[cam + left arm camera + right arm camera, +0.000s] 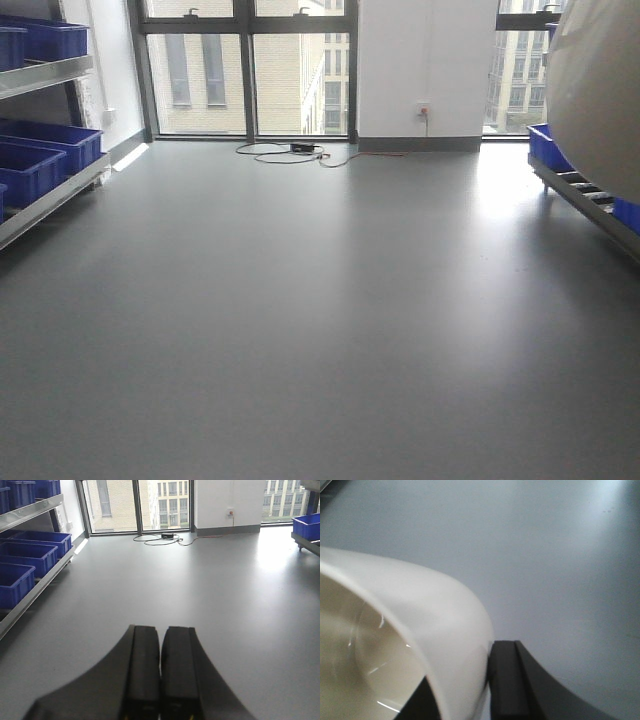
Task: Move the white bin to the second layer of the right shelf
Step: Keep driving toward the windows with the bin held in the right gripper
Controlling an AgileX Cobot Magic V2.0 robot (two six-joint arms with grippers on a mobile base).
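Grey floor fills a bright room, with tall windows on the far wall. Blue crates sit on a steel rack along the left. At the right edge, the white bin is held off the floor, close to the camera. The right shelf's roller level shows below it. The right gripper pinches the bin's wall. The left gripper is pressed together, holding nothing. A cable lies by the windows.

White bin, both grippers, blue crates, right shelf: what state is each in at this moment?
white bin: held off the floor, its wall pinched, inside empty where visible
right gripper: shut on the white bin's wall, fingers inside and outside
left gripper: shut, holding nothing
blue crates: resting on the left rack
right shelf: roller rails partly bare, white bin not on it yet
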